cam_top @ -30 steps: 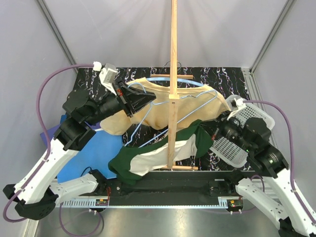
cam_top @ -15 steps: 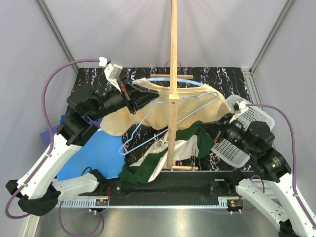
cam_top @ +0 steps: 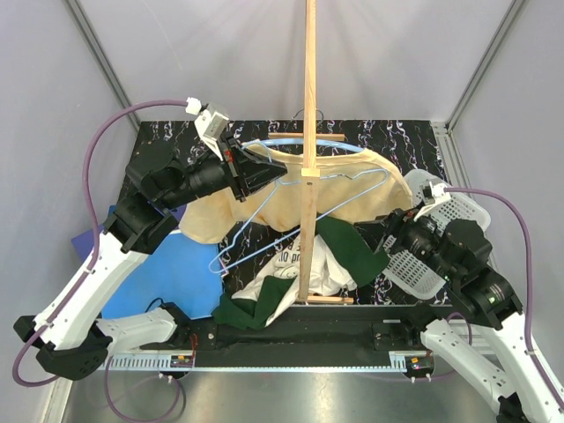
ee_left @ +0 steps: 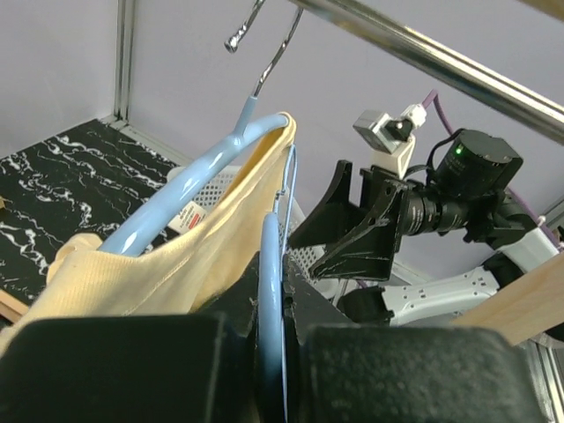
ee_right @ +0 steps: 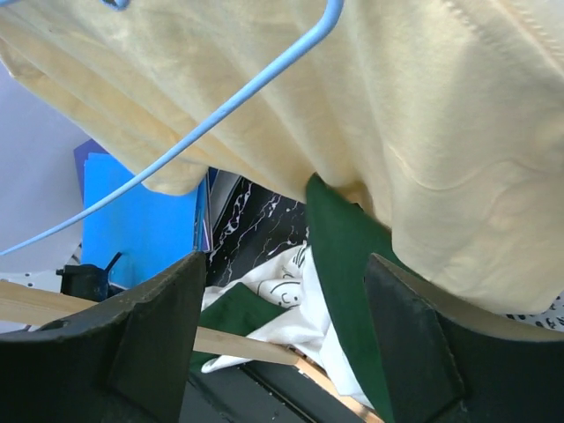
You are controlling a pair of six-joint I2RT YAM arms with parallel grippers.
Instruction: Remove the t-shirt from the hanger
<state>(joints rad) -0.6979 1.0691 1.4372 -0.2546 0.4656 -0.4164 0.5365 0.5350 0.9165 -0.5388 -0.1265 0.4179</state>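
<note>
Top external: right gripper (cam_top: 394, 227) fingers just sprang apart, empty — green-and-white t-shirt (cam_top: 291, 286) slumped at the foot of the rack (cam_top: 309, 106). Left gripper (cam_top: 254, 173) clamps the blue hanger (ee_left: 269, 282), apparently bare — removal looks done.

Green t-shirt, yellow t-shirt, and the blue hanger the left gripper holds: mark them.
green t-shirt (cam_top: 352, 251), top external view, green part on its right side.
yellow t-shirt (cam_top: 211, 218), top external view, lower left body.
blue hanger (ee_left: 270, 264), left wrist view, upright bar at centre.
</note>
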